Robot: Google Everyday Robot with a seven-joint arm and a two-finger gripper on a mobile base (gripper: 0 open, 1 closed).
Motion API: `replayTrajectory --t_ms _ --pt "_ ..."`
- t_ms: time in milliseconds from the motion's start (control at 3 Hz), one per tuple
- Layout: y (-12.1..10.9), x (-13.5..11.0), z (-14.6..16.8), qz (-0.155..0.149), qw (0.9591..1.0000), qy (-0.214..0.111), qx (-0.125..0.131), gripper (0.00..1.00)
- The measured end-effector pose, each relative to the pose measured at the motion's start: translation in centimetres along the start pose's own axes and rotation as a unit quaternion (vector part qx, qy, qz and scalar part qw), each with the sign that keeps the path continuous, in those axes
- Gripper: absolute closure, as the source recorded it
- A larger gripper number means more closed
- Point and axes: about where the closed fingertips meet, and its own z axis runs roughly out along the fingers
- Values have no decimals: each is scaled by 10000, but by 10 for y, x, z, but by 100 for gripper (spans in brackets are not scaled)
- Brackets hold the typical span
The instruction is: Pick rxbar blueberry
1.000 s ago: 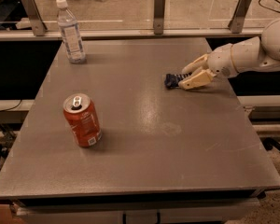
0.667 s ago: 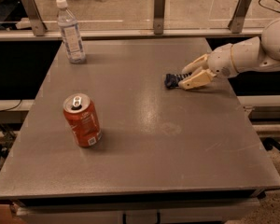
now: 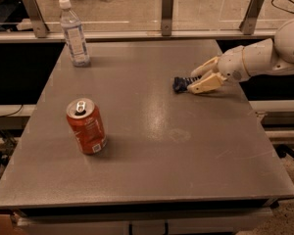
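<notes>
The rxbar blueberry (image 3: 180, 84) is a small dark navy wrapper lying on the grey table (image 3: 152, 146), at its right side. My gripper (image 3: 191, 82) reaches in from the right, low over the table. Its two cream fingers (image 3: 205, 84) stand on either side of the bar's right end and are opening to release it. The bar's left end sticks out past the fingertips and still rests on the table. The white arm (image 3: 264, 55) runs off the right edge.
An orange-red soda can (image 3: 86, 126) stands upright at the front left. A clear water bottle (image 3: 74, 33) stands at the back left corner. A rail with metal posts (image 3: 167, 6) runs along the table's far edge.
</notes>
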Motion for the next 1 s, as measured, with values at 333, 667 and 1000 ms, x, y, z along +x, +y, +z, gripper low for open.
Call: replayTrajectory --t_ms 333,667,1000 --pt "0 0 0 1 10000 0 1 13" --pt "0 0 0 1 10000 0 1 0" --pt "-3 -3 -30 82 9997 -119 187 0"
